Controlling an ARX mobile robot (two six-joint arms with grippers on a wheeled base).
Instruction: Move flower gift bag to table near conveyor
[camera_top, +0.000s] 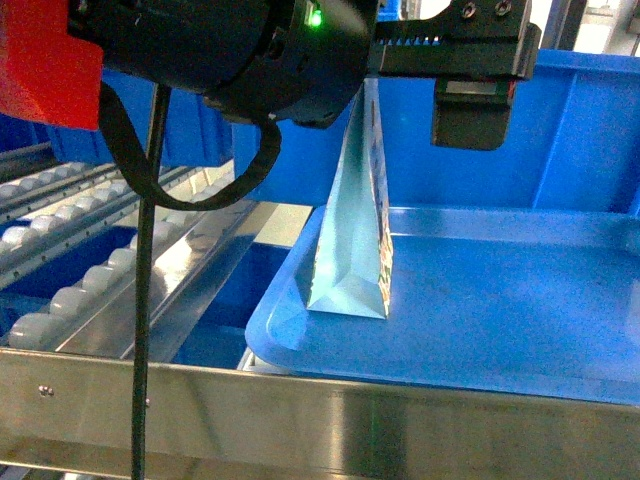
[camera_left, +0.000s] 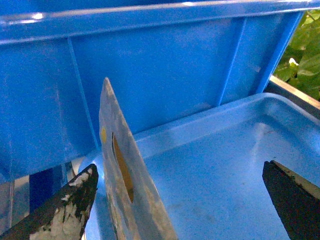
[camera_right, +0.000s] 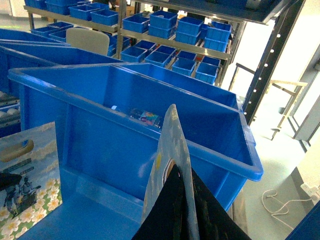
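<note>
Left gripper (camera_left: 179, 170) hangs over the shiny blue plastic tray (camera_top: 500, 330) with its two dark, paint-chipped fingers (camera_left: 70, 205) spread wide apart, holding nothing. Between them stands the flower gift bag (camera_top: 350, 230), a flat pale paper bag printed with white blossoms and cut with an oval handle slot. The left wrist view shows the bag edge-on and much nearer the left-hand finger than the other one, though whether it touches that finger cannot be told. The bag stands upright on its folded base near the tray's front left corner, its top reaching up under the gripper's black toothed bar. Behind the tray rises the wall of a large blue plastic bin (camera_top: 590, 130). The conveyor (camera_top: 80, 260), a steel-framed roller track with pale rollers between shiny rails, runs to the left of the tray and apart from the bag. A brushed steel rail (camera_top: 350, 420) crosses the foreground. In its own wrist view, the right gripper (camera_right: 182, 182) has its black fingers pressed together on the edge of a thin pale patterned sheet (camera_right: 170, 135). Whether this sheet is another bag cannot be told. Shelves of small blue bins (camera_right: 165, 25) stand far behind.
</note>
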